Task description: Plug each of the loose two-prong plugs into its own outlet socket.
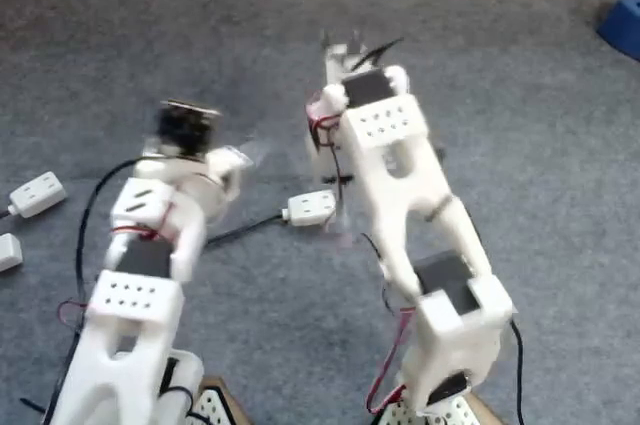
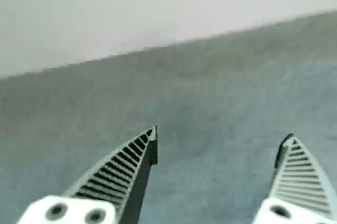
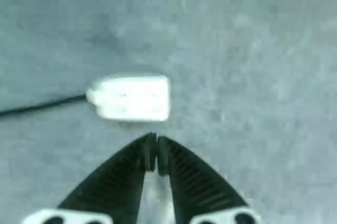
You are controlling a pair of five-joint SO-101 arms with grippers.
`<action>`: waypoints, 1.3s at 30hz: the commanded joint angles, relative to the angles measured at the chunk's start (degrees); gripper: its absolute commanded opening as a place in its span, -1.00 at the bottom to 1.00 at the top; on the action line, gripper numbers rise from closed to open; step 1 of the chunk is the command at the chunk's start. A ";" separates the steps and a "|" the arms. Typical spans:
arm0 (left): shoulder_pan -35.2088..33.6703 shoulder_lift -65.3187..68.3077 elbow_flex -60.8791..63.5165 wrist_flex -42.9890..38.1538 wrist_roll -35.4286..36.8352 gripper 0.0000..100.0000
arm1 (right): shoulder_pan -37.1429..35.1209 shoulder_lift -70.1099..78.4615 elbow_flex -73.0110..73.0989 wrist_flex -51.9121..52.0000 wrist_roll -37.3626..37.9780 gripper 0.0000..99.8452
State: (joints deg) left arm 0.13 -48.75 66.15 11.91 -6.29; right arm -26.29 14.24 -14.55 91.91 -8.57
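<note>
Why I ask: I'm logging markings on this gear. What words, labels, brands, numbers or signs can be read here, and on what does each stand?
No readable text anywhere in these views.
middle outlet socket: only its slots show; too blurred to tell any marking.
left outlet socket: slots only; too small to tell any print.

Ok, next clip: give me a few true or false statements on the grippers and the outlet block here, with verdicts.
1. The left gripper is open, with nothing between its fingers. True.
2. The right gripper is clamped on a plug. False: it is shut on nothing.
3. A white outlet block lies just past the right gripper's tips, and a black cord runs off from it. True.
4. The outlet block rests on bare wood. False: it lies on grey carpet.
</note>
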 commanded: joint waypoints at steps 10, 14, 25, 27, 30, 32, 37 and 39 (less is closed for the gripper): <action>-0.48 -0.84 2.59 -1.23 -0.26 -0.30 | 4.97 -2.77 -1.19 -2.24 0.88 -0.99; -0.48 -0.57 4.18 -1.32 -0.26 -0.30 | 6.64 -2.68 -5.32 -2.33 0.70 -0.99; -2.59 -0.48 5.32 -1.05 -0.35 -0.29 | 24.40 -2.33 -17.63 9.10 15.47 -0.98; -3.47 -0.48 6.02 -0.18 -3.16 -0.29 | 26.42 -2.77 -10.24 9.10 18.81 -0.96; -2.24 -0.66 5.41 6.86 -9.41 -0.30 | 23.52 -4.97 1.01 9.19 27.08 -0.83; -1.80 -0.48 3.47 12.84 -11.34 -0.30 | 19.38 -8.75 8.04 8.84 32.88 -0.74; -2.07 -0.48 -4.53 31.56 -12.04 -0.30 | 12.62 -20.00 20.62 1.01 45.80 -0.64; -1.71 -0.84 -6.99 37.10 -12.84 -0.30 | 12.26 -23.60 23.87 -1.80 50.37 -0.64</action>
State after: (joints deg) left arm -2.42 -48.66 64.22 40.13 -17.63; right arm -13.01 -1.93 5.85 94.11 35.21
